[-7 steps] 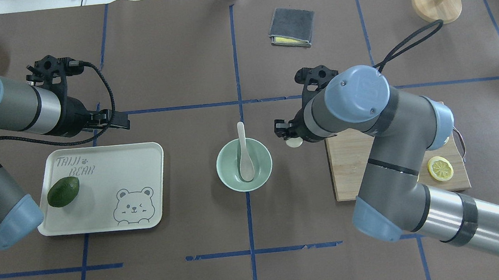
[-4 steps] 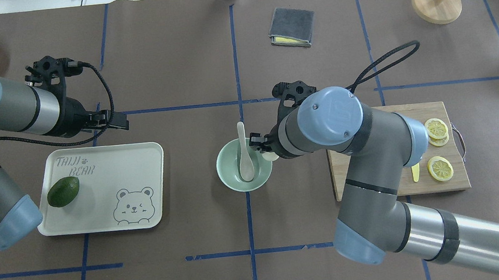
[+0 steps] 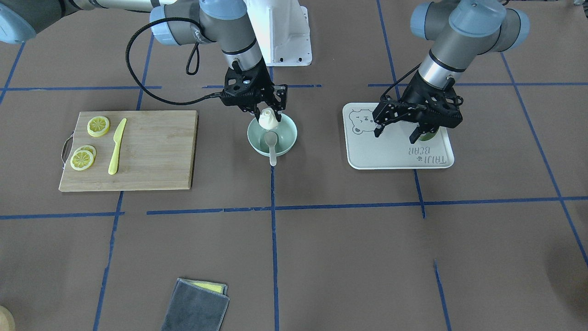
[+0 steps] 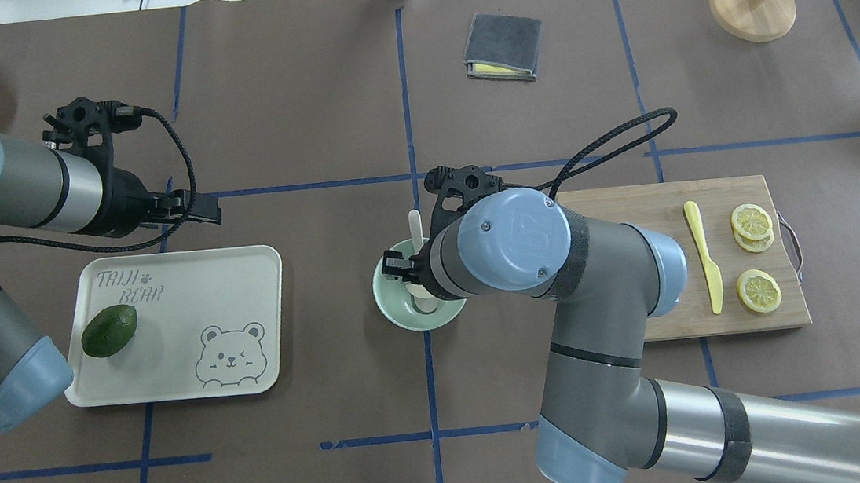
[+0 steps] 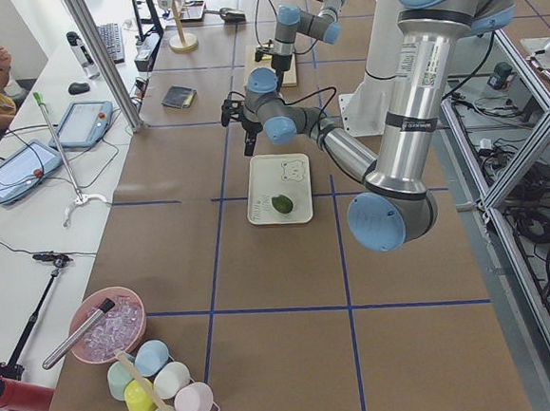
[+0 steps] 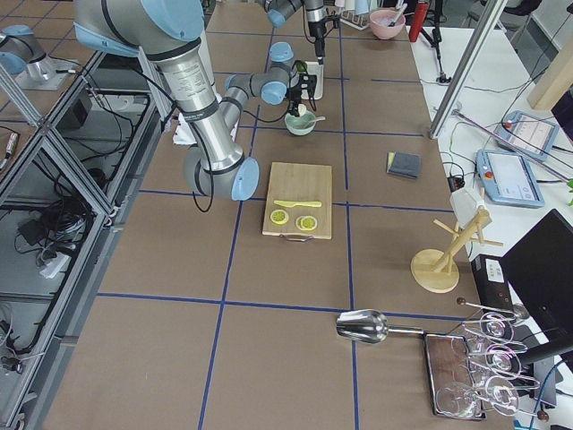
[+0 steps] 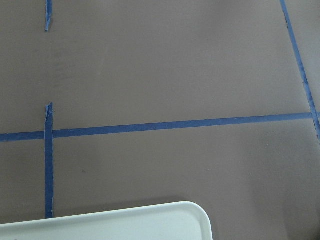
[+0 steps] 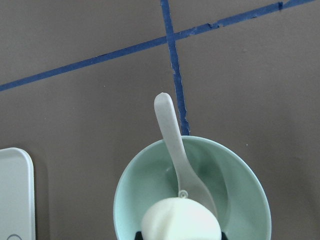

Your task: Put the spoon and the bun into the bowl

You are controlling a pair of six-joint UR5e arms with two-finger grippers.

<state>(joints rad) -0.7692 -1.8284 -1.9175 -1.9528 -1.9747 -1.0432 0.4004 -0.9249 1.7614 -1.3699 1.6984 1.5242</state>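
Note:
The pale mint-green bowl [image 3: 289,131] stands at the table's middle; it also shows in the overhead view [image 4: 389,308] and the right wrist view [image 8: 240,185]. The off-white spoon [image 3: 273,148] lies in it, scoop at the bottom, handle [image 4: 416,227] over the far rim. My right gripper [image 3: 267,115] is opening to let go of the white bun [image 3: 268,121] just above the bowl's inside; the bun fills the bottom of the right wrist view [image 8: 180,220]. My left gripper [image 3: 397,133] is open and empty, above the tray's far edge.
A beige bear tray [image 4: 245,291] on the left holds a dark green avocado [image 4: 109,331]. A wooden cutting board [image 3: 151,151] on the right carries a yellow knife [image 3: 117,147] and lemon slices [image 3: 98,125]. A folded grey cloth [image 4: 503,45] lies beyond the bowl.
My right arm has moved left with the bun, from the cutting board's edge to over the bowl. The left arm has barely moved.

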